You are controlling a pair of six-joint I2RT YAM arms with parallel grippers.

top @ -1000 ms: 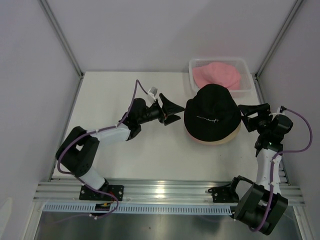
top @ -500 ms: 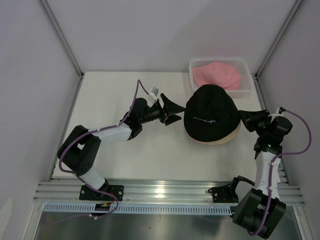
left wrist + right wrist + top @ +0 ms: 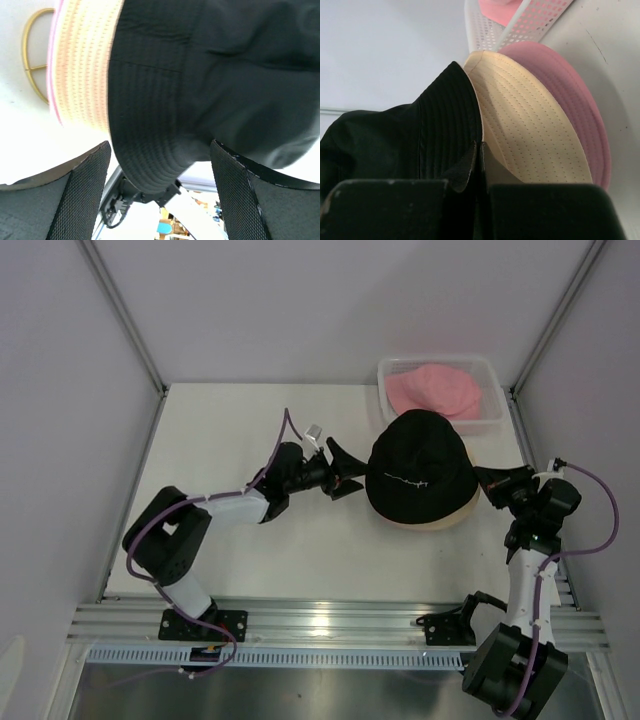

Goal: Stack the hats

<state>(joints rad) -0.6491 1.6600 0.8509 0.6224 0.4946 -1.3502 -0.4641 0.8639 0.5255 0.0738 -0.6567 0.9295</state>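
A black hat with white lettering sits on top of a beige hat at the table's centre right. In the right wrist view a pink hat shows under the beige brim. Another pink hat lies in the clear bin. My left gripper is open at the black hat's left edge. The black brim hangs just ahead of it, between its fingers. My right gripper is shut at the stack's right edge, fingertips pressed together against the brims, with the black brim seemingly pinched between them.
A gold wire stand peeks out from under the stacked hats in the left wrist view. The bin stands at the back right corner by the frame post. The table's metal rail runs along the near edge.
My right gripper has closed from wide open to shut and shifted slightly beside the hat. The left gripper has moved down slightly, still at the black brim.
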